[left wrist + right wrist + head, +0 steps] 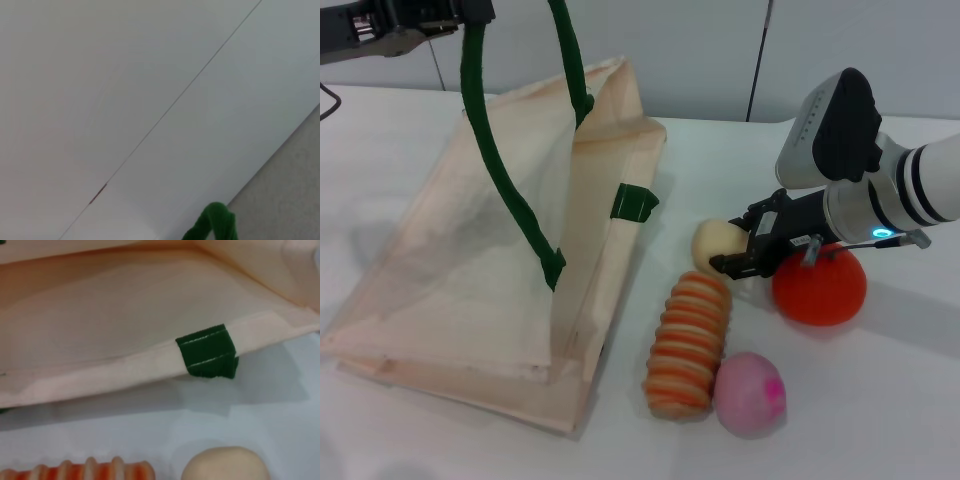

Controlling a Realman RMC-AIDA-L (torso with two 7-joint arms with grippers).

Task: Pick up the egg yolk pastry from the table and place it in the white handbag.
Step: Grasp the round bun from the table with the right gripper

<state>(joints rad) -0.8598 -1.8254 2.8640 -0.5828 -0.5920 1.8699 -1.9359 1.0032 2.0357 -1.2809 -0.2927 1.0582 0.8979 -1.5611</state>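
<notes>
The egg yolk pastry [715, 243] is a pale cream lump on the white table, just right of the white handbag [470, 260]. It also shows in the right wrist view [225, 465]. My right gripper [738, 246] is closed on the pastry from its right side, its black fingers reaching around it at table level. My left gripper [395, 30] is high at the far left and holds up one dark green handle [500, 170], so the bag's mouth [100, 340] gapes toward the pastry. A bit of that handle [215, 225] shows in the left wrist view.
A striped orange-and-cream roll [690, 340] lies in front of the pastry, with a pink ball [750, 393] beside it. An orange fruit [825, 285] sits under my right wrist. A green handle tab [635, 203] is on the bag's right edge.
</notes>
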